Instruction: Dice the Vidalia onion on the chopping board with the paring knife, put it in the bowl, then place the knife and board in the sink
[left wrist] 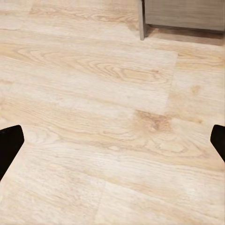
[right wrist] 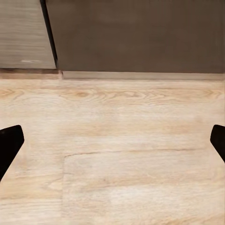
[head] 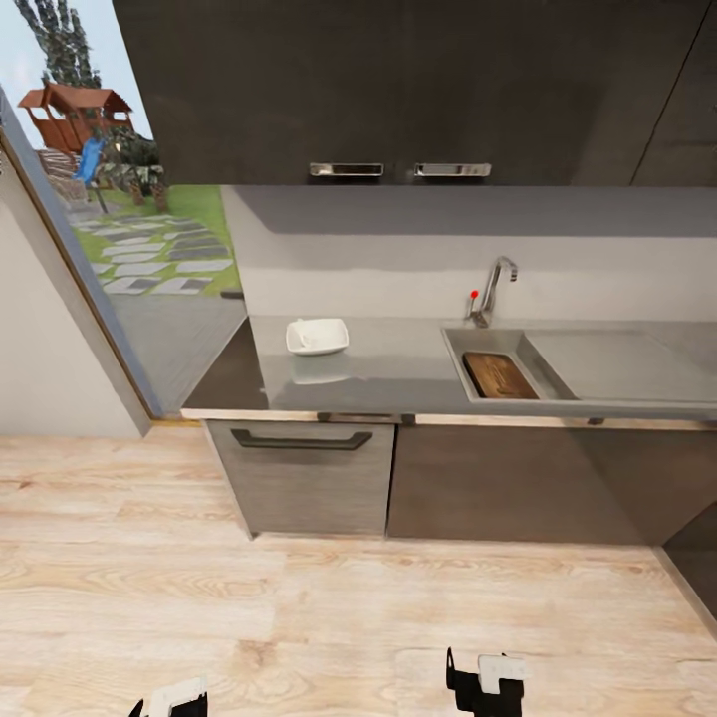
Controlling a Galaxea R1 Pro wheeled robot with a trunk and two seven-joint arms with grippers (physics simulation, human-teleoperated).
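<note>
Grey countertop (head: 398, 373) carries the white bowl (head: 317, 336), while the chopping board (head: 499, 375), stiff and probably best pinched by an edge, lies in the sink (head: 460, 346); both grippers (left wrist: 112, 143) (right wrist: 112, 143) hang spread wide, empty.

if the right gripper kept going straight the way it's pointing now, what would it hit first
Probably the wooden floor: the right gripper, jaws open and empty, aims down at bare planks short of the cabinet fronts. Depth is unclear.

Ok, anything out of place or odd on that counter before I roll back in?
Nothing spilled or damaged. The chopping board lies in the sink basin, leaning against a wall. The bowl sits upright on the countertop. Too far to spot a knife.
</note>
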